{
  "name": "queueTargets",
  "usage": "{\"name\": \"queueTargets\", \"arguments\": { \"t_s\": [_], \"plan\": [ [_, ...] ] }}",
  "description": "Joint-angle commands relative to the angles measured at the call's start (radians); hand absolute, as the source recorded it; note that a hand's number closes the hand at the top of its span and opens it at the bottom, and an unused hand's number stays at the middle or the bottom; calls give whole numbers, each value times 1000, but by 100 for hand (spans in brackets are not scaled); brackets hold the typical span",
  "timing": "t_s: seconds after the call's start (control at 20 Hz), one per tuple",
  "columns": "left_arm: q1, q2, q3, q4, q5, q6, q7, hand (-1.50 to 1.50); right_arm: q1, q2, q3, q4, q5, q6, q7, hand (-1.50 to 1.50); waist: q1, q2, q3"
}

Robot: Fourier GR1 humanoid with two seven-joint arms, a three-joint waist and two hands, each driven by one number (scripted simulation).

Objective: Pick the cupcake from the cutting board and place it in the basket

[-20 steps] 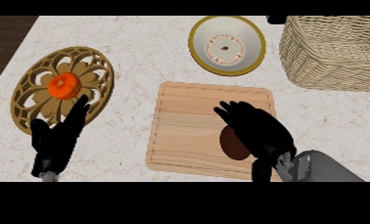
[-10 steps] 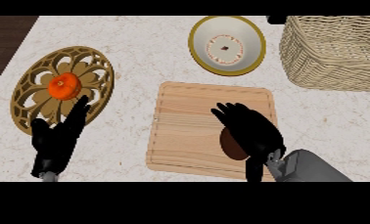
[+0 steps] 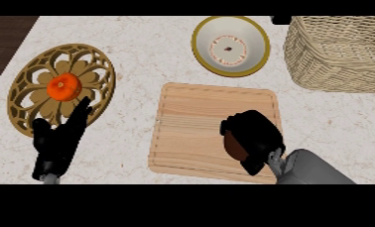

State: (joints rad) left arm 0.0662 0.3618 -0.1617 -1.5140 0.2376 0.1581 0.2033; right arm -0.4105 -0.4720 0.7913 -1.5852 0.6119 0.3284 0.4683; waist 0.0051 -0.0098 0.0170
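- Gripping the cupcake (image 3: 232, 144), the right hand (image 3: 255, 134) sits curled over it on the board (image 3: 198, 122), near the board's right edge and toward its near-right corner.
- Cupcake: only a dark brown sliver shows at the left of the curled fingers; the rest is hidden under the hand. Cannot tell whether it is lifted or touching the board.
- Right forearm (image 3: 311, 169) comes in from the bench's near edge, at the right.
- Board: pale wood, lying on the bench (image 3: 139, 37) near its front edge, right of centre.
- Basket (image 3: 333, 55): woven wicker, at the bench's far-right corner, well apart from the cupcake.
- Left hand (image 3: 62, 139): resting open, fingers straight and pointing away, at the near-left of the bench, holding nothing. Its fingertips overlap the near rim of the trivet (image 3: 33, 89).
- Trivet: round, cut-out wooden pattern, near the bench's left edge, with an orange (image 3: 64, 86) sitting at its middle.
- Plate (image 3: 230, 46): white with a yellow rim, small dark spot at centre, near the far edge, between trivet and basket, beyond the board.
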Motion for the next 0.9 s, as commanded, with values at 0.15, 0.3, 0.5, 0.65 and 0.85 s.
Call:
{"name": "queueTargets", "arguments": {
  "t_s": [0.15, 0.3, 0.5, 0.65, 0.85],
  "plan": [
    [75, -10, -13, 80, 11, -33, 40, 0, -9, -13, 27, 17, 96, -29, -72, 150, -1, 11, -17],
    [55, -22, -4, 121, -9, -14, 31, 0, -5, -30, 16, 39, 104, -42, -119, 150, -6, 13, -17],
    [81, -28, -17, 83, -23, -8, 26, 0, 39, 59, -59, 38, 113, -60, 127, 150, -14, 8, -18],
    [63, -3, 17, 67, 3, -25, 56, 0, 88, 71, -99, 39, 129, -94, 227, 150, -19, 8, -17],
    [107, -29, -8, 54, -13, -16, 50, 0, 62, 96, -120, -7, 199, -145, 280, 150, -9, 8, -17]
  ]
}}
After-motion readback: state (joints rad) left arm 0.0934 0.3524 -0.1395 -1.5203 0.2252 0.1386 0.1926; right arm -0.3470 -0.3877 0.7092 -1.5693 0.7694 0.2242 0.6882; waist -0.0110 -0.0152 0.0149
